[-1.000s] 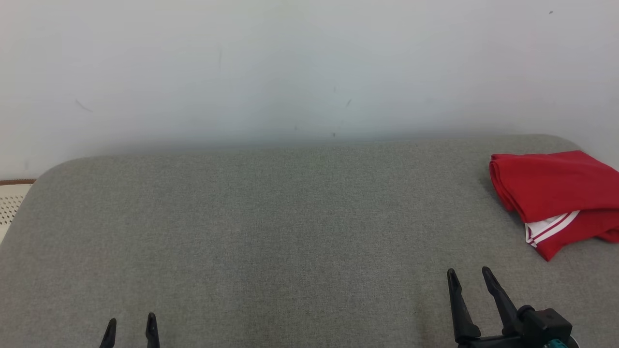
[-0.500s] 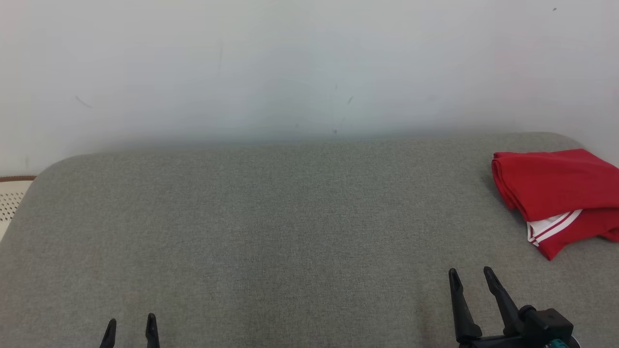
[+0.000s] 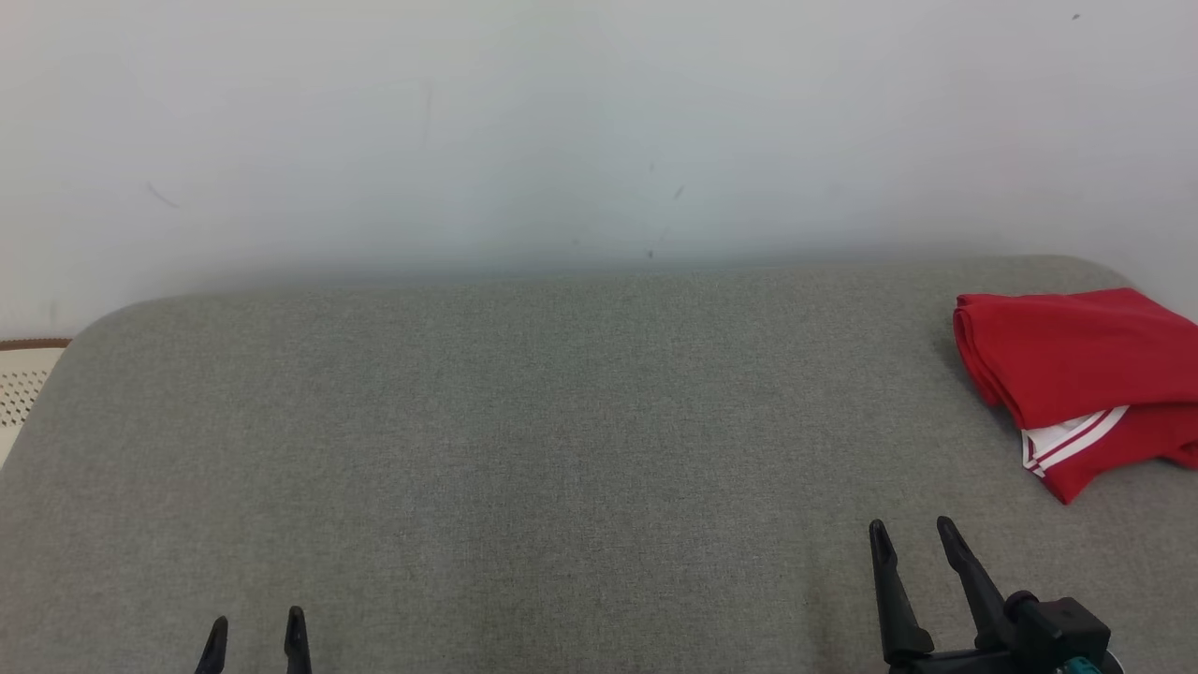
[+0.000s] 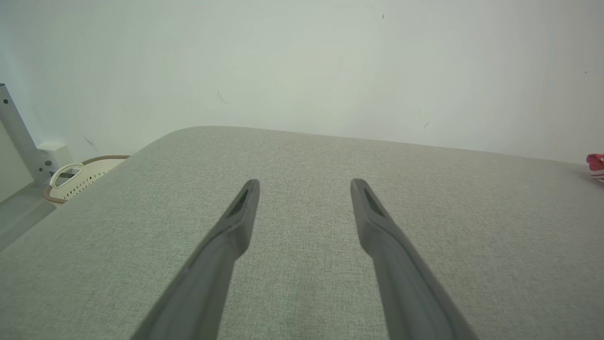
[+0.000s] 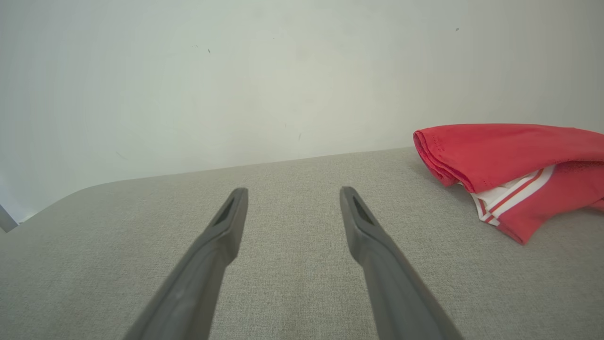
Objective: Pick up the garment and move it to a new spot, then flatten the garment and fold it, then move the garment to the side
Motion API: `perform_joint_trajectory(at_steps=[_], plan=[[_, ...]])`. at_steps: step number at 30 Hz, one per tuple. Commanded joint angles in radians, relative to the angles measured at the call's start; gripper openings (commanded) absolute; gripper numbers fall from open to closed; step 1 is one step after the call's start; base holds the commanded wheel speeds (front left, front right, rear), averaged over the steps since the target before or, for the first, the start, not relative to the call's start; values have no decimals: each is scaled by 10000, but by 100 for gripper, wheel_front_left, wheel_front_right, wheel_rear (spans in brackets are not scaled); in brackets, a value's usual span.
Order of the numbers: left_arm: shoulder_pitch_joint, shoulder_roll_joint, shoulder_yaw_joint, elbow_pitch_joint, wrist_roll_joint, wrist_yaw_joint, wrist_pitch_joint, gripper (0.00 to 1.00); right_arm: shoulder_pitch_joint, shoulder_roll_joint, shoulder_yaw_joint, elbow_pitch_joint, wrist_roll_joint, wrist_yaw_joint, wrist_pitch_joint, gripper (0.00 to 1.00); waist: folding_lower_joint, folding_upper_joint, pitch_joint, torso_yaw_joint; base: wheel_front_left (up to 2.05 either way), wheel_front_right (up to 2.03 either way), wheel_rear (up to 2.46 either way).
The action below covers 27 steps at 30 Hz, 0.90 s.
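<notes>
Lying at the far right corner of a grey fabric-covered pad [image 3: 562, 421], the red garment [image 3: 1076, 374] sits as a folded bundle, well apart from both grippers. A pale wall [image 3: 562, 122] with a few small dark marks rises directly behind the pad. Off the pad's left end stands a cream perforated basket [image 3: 21, 388] with a brown rim; in the left wrist view a grey metal post [image 4: 13, 127] and a small white box [image 4: 54, 153] stand just beyond it. Between the grippers and the garment there is only bare grey fabric.

The left gripper [image 3: 256, 616] shows at the lower left of the head view, its two dark fingers spread apart and holding nothing. The right gripper [image 3: 910, 522] stands at the lower right, likewise released, its fingers parted above the pad and pointing toward the wall. The garment lies ahead of it and to its right.

The garment's rounded folded edge faces left, toward the pad's middle. A corner with white trim and thin red stripes sticks out from under the top layer and points toward the pad's near edge. Its long axis appears to run left to right along the wall, but the right end is cut off by the frame, so the full length cannot be told.
</notes>
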Motion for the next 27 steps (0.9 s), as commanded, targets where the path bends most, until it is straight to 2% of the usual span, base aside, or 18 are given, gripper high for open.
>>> perform_joint_trajectory(at_steps=[1, 2, 6, 27], plan=[[99, 7, 9, -18, 62, -8, -35, 100, 48, -25, 0, -18, -32, -5, -12, 100, 0, 0, 2, 3, 0, 0, 0], [3, -2, -6, 12, -2, -4, 3, 0, 3, 3, 0, 14, 4, 2, 2, 0, 0, 0, 2, 3, 0, 0, 0], [43, -55, -27, 415, -97, -12, 69, 0, 187, 33, -31, 374, 83, 2, 53, 0, 0, 0, 8, 0, 0, 0, 0], [-1597, -36, -1316, 1756, -4690, -462, 27, 0, -1194, -265, -2043, 1664, 3594, 1, 1990, 0, 0, 0, 151, -52, 0, 0, 0]])
